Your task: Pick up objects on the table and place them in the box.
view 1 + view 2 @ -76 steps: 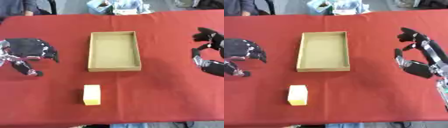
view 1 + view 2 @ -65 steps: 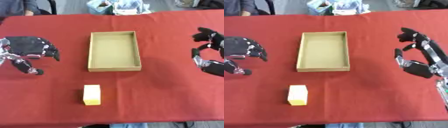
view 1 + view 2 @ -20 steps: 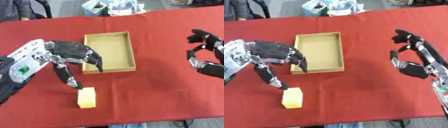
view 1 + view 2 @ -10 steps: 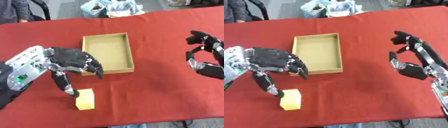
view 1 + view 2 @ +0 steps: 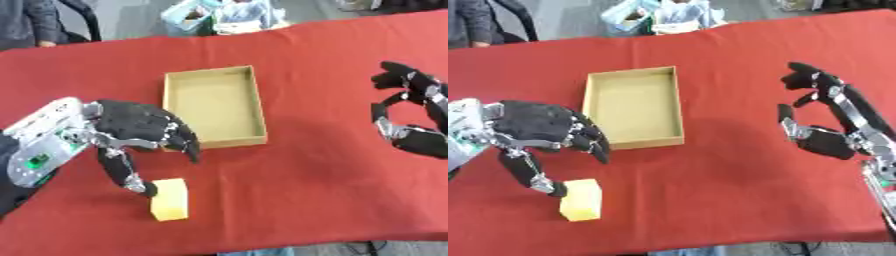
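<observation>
A yellow block [image 5: 170, 200] lies on the red table near the front edge, left of centre. My left hand [image 5: 136, 132] hovers just above and behind it, fingers spread and curved downward, its thumb tip touching the block's left upper corner; nothing is gripped. The open cardboard box [image 5: 213, 105] stands empty in the middle of the table, right behind that hand. My right hand [image 5: 829, 117] hangs open over the table at the right, fingers curved, holding nothing.
The red tablecloth [image 5: 306, 165] covers the whole table. Beyond the far edge stand a light blue container [image 5: 189, 15] and clutter, with a person's sleeve at the upper left corner. Bare cloth lies between the box and my right hand.
My left hand came in from the left edge toward the yellow block until its thumb reached the block. The camera view shifted and tilted. My right hand stayed in place.
</observation>
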